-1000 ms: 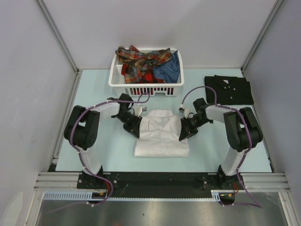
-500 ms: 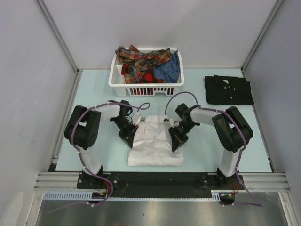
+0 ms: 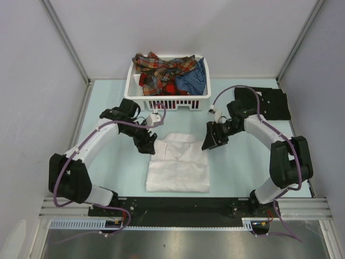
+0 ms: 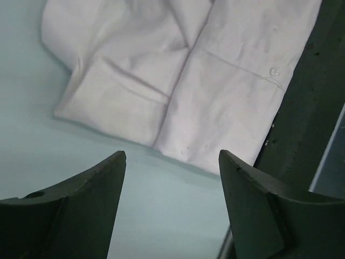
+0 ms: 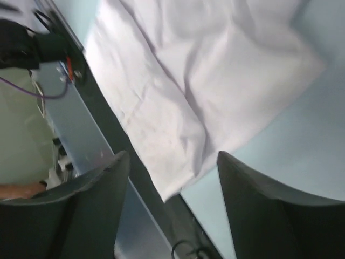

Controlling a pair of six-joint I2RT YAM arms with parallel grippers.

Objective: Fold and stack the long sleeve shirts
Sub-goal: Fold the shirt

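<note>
Though folded into a rough rectangle at lower centre of the top view, the white shirt shows soft creases, collar at its upper edge. Left gripper sits at its upper-left corner, right gripper at the upper-right. Both have dark jaws spread apart with nothing between them. The white slatted plastic basket at top centre holds crumpled plaid shirts and a blue shirt. At upper right the folded black shirt is partly covered by the right arm. The table is smooth pale blue.
</note>
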